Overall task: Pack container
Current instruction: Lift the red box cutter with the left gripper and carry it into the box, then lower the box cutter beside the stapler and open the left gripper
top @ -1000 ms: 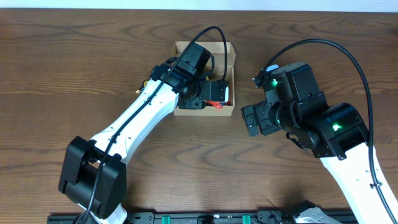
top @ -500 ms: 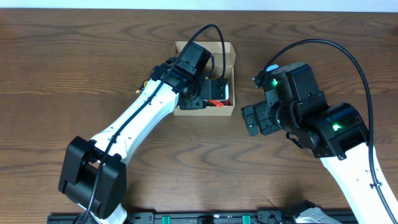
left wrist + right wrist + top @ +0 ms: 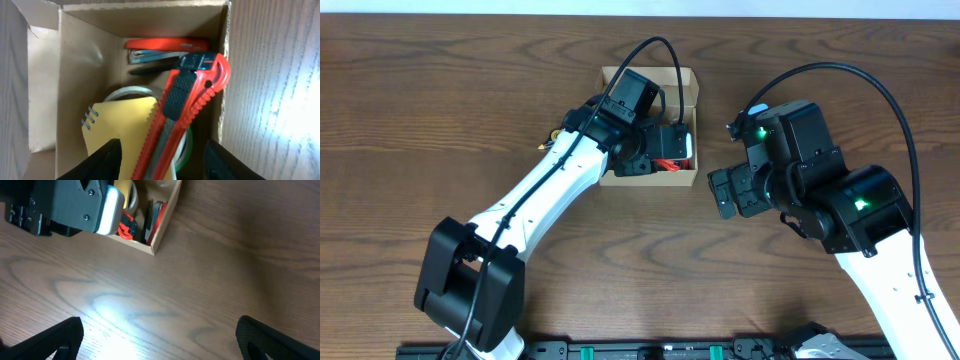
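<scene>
Shifted slightly over the container [image 3: 686, 92], my left claw [image 3: 162, 155] hangs above its open top, fingers spread, gripping nothing. Inside the container lie a red utility knife [image 3: 185, 105], a red stapler [image 3: 165, 47], a tape roll [image 3: 125, 91] and a yellow spiral notebook [image 3: 120, 130]. My right claw [image 3: 160, 342] hovers just beside the container, spread wide over the table [image 3: 200, 280].

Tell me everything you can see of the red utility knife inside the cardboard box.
The utility knife has a red, plastic-looking body with a toothed edge along one side, a black ribbed slider and a grey metal strip down its middle. It lies slanted inside the container, on top of the tape roll and overlapping the edge of the yellow spiral notebook. Its black-tipped head is close to the red stapler. Its lower end runs between the open fingers of the left gripper, which do not touch it.
</scene>
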